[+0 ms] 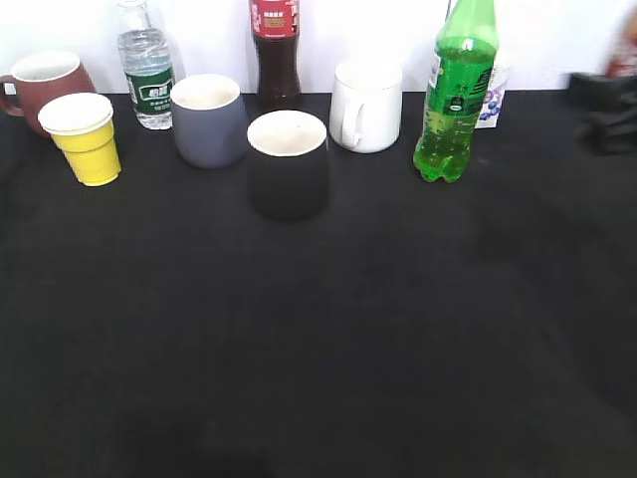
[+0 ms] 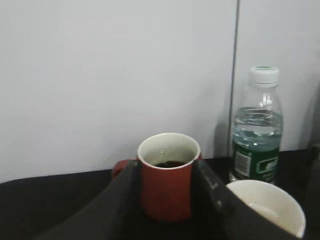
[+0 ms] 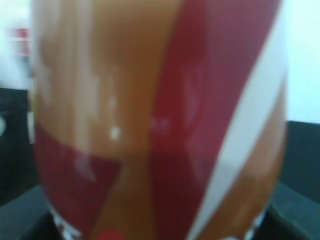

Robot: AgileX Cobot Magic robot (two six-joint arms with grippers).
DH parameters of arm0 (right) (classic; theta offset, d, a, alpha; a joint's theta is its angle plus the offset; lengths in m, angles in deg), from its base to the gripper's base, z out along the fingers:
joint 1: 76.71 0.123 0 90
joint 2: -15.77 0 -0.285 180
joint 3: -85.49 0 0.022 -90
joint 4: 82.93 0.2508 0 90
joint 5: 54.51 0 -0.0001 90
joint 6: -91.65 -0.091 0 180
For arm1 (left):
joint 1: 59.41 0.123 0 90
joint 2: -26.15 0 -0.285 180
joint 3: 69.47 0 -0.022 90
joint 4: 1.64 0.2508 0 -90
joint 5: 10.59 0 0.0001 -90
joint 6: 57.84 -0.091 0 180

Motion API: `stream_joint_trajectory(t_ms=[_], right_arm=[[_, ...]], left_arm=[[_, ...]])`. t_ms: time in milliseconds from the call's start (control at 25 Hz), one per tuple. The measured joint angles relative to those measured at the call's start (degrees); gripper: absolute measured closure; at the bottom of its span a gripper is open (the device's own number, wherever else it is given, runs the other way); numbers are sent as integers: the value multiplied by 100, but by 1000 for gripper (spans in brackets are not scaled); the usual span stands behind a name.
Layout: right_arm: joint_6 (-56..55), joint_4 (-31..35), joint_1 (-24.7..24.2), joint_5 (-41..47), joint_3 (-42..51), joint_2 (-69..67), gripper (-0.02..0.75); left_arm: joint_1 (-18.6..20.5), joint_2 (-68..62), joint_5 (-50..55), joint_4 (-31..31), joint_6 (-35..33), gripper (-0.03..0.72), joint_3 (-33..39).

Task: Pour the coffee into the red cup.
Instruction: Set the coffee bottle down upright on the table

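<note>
The red cup [image 2: 167, 180] stands at the back left of the black table, and it also shows in the exterior view [image 1: 45, 85]. It has a pale inner wall and holds some dark liquid. My left gripper [image 2: 167, 215] is part open and not touching the cup. The coffee bottle [image 3: 160, 115], with brown liquid and a red-and-white swirl label, fills the right wrist view, blurred and very close. Dark finger parts show at the lower corners on both sides of it. My right arm [image 1: 605, 100] is a dark blur at the far right edge of the exterior view.
A yellow paper cup [image 1: 85, 139] stands just right of the red cup. In the back row are a water bottle [image 1: 146, 70], a grey cup [image 1: 209, 119], a black cup [image 1: 288, 164], a cola bottle [image 1: 276, 50], a white mug [image 1: 366, 105] and a green soda bottle [image 1: 456, 95].
</note>
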Motion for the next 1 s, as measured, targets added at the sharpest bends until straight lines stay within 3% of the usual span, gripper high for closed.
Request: stream_joint_trajectory(t_ms=[160,360,560,1000], right_arm=[[5,-105,-364,-641,-128,-874,203],[5,-314,-394,-1335,-1331,-2811,203],[-216,-668,-752,-1804,-2334,-4248,203],[-465,-938,-774,-2410,-3252,-5757,197]], left_arm=[[-1,0,0,2,0,433,0],[-1,0,1,2,0,433,0],[-1,0,6,7,0,435,0],[-1,0,1,7,0,435,0]])
